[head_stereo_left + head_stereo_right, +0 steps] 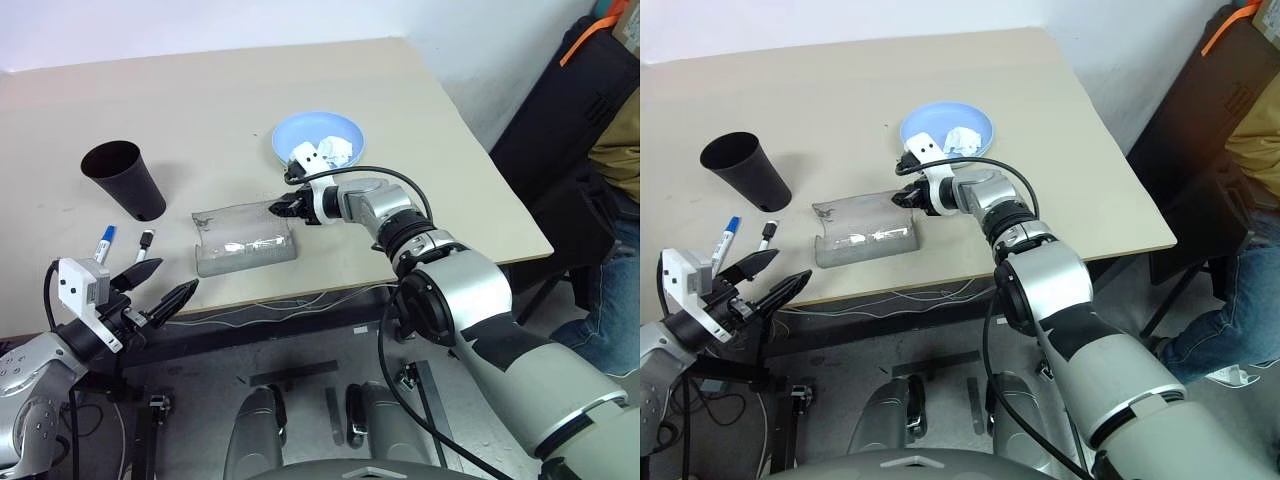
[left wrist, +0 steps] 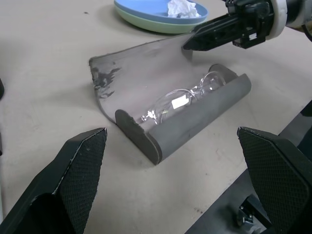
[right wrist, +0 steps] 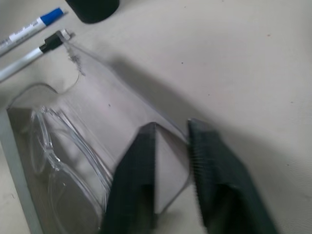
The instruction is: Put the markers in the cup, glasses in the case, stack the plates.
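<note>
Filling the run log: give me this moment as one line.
right hand: closing at case lid | left hand: open, idle | glasses: in case | markers: on table

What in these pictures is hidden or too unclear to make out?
- Green plate: left wrist view shows just a rim under the blue plate.
- Cup: its inside is dark in the eye views, contents unknown.
- Right gripper: right wrist view, blurred; the fingers straddle the case lid's edge, but contact cannot be judged.
- Glasses: clear frame, faint in the eye views.
- Markers: labels too small to read.
</note>
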